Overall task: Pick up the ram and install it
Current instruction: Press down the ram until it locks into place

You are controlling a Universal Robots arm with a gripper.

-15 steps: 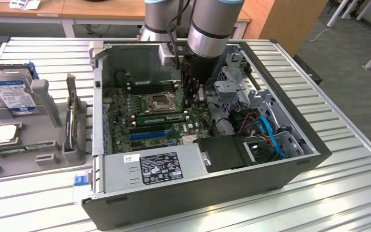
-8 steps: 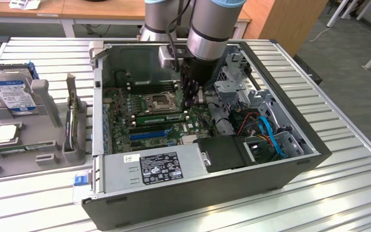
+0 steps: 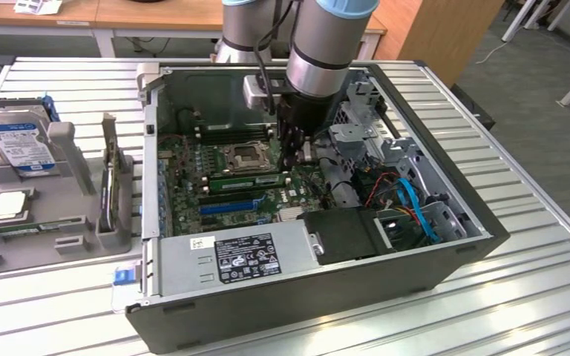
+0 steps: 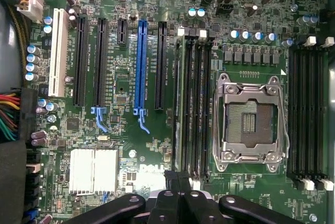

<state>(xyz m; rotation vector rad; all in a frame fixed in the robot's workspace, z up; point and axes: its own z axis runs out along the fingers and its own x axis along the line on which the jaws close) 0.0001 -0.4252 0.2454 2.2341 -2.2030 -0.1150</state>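
1. Nearest in the exterior view stands the computer case (image 3: 295, 304), with the silver power supply (image 3: 235, 256) just behind its wall. Deeper in, the gripper (image 3: 295, 165) reaches down to the motherboard (image 3: 181, 200), jaws closed together. The ram (image 3: 249, 180) stands on edge in a slot just beside the processor socket (image 3: 243, 156). Its long axis runs from the exterior view's left to right, and the gripper meets its right end.
2. Wrist view: the gripper (image 4: 178, 181) is closest, pinched shut at one end of the memory slots. The ram (image 4: 181, 103) sits edge-on in the slot farthest from the processor socket (image 4: 250, 122), parallel to the blue expansion slot (image 4: 140, 67).
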